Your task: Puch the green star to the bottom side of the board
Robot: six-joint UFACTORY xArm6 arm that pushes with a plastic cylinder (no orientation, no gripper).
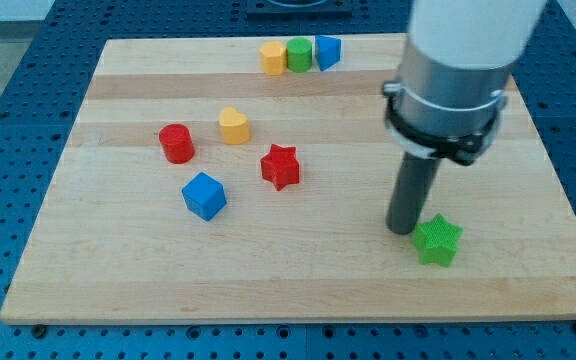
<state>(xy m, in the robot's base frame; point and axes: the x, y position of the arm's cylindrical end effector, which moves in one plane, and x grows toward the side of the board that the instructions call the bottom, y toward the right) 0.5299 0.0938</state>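
Note:
The green star (438, 240) lies on the wooden board (298, 280) at the view's lower right, a short way above the board's bottom edge. My tip (404, 229) stands just to the star's left and slightly above it, touching or almost touching its upper left side. The rod rises from there into the large grey arm body (448, 90) at the view's upper right.
A red star (280, 166), a blue cube (204, 195), a red cylinder (177, 143) and a yellow heart-shaped block (234, 126) lie left of centre. A yellow block (273, 58), a green cylinder (299, 55) and a blue block (327, 52) stand in a row at the top edge.

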